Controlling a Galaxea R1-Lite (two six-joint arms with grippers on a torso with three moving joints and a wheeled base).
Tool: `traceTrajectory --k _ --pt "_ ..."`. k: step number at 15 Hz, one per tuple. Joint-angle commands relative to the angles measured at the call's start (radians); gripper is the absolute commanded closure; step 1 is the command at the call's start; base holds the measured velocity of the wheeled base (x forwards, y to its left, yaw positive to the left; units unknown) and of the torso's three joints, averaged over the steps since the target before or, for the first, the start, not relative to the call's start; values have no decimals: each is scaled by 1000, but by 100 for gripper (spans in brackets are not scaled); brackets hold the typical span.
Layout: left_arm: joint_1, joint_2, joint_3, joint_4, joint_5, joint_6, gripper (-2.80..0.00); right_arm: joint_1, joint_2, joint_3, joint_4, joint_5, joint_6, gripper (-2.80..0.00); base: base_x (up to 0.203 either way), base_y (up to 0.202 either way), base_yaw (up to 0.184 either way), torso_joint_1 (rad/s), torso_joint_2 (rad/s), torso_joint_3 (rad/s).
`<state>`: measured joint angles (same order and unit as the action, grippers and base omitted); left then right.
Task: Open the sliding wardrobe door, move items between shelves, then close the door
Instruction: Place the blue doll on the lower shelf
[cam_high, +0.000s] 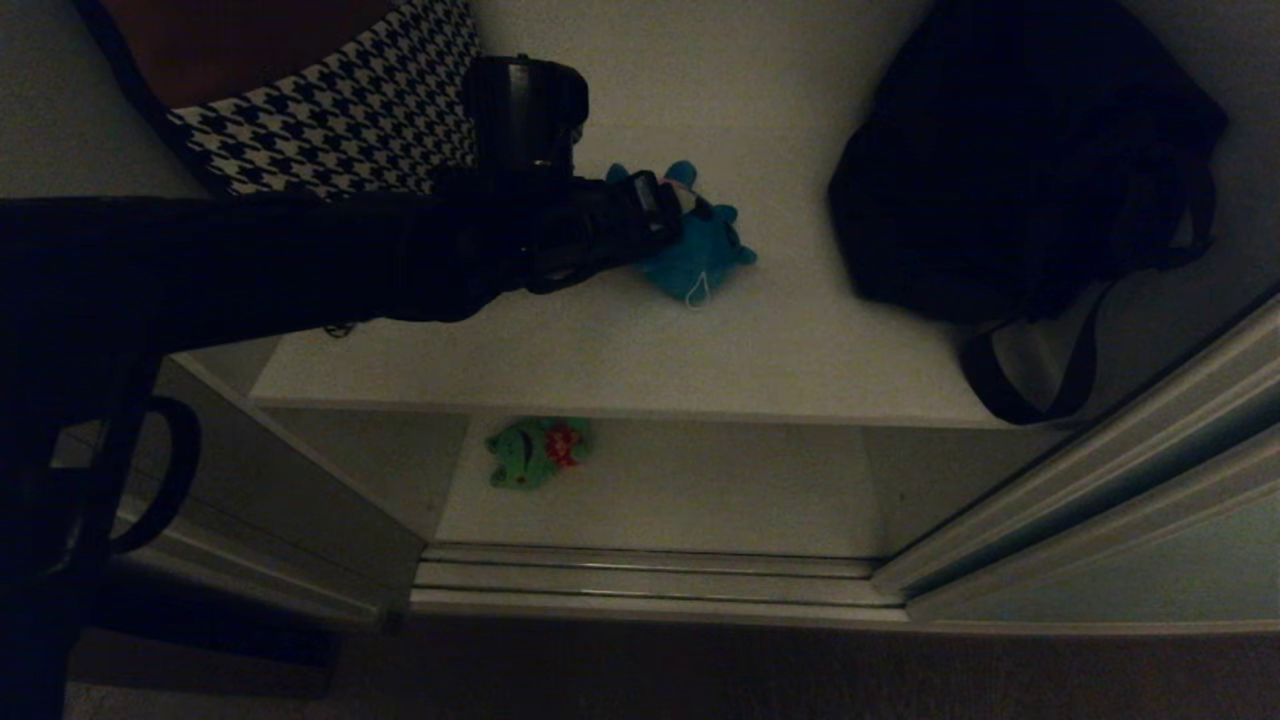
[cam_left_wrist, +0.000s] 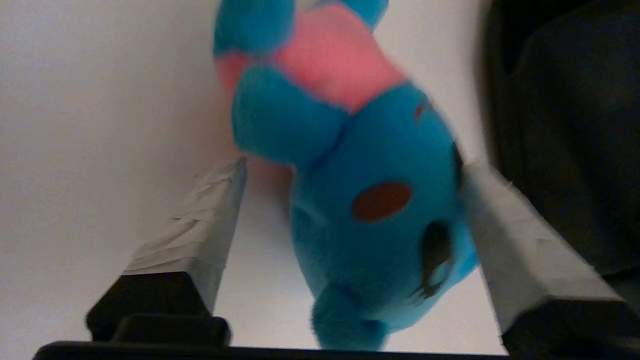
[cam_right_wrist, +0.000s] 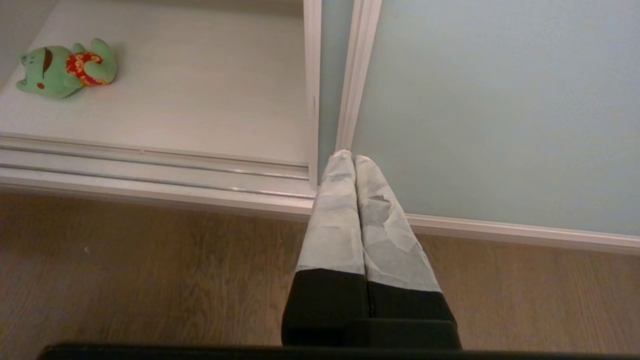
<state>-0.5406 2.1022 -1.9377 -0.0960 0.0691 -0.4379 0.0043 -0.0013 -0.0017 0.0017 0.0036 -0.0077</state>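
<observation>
A: Looked down into a white wardrobe, dimly lit. Upper shelf (cam_high: 620, 350) smooth and pale, lower shelf (cam_high: 700, 500) just as plain, ribbed metal floor track (cam_high: 650, 580) along the front edge. Wood-grain floor (cam_right_wrist: 150, 280) in front.

B: And the sliding wardrobe door (cam_high: 1150, 560)?

A: Pushed aside to the right, pale grey-green with a slim light frame, leaving the opening bare.

B: Toys?

A: Teal-blue toy (cam_high: 700, 255) lay on the upper shelf, between a houndstooth bag (cam_high: 350, 120) at the back left and a black bag (cam_high: 1010, 160) on the right. Green toy (cam_high: 535, 452) with the red patch rested on the lower shelf, toward its left side.

B: Left gripper (cam_high: 665, 215)?

A: Reached in over the upper shelf, right at the teal-blue toy. Fingers (cam_left_wrist: 200, 235) spread wide on either side of the plush; one seemed to brush the toy's head, the other stood apart from it. No squeeze visible.

B: Right gripper (cam_right_wrist: 350, 156)?

A: Hung low outside the wardrobe, above the floor near the door's edge, taped fingertips pressed together, holding nothing.
</observation>
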Motion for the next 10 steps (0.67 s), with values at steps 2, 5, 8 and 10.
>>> traceTrajectory --k 2,5,8,10 --pt "0 59 -1 -36 4 -2 -280 0 0 0 -2 -1 0 0 0 0 0 0 0 0" --pt "1 69 -1 -79 9 -46 -280 0 0 0 0 0 0 0 0 0 0 0 0 0" --pt "1 44 -3 -112 -21 -61 -280 0 0 0 0 0 -1 0 0 0 0 0 0 0" --pt "1 50 -3 -124 -34 -64 -280 0 0 0 0 1 -2 0 0 0 0 0 0 0"
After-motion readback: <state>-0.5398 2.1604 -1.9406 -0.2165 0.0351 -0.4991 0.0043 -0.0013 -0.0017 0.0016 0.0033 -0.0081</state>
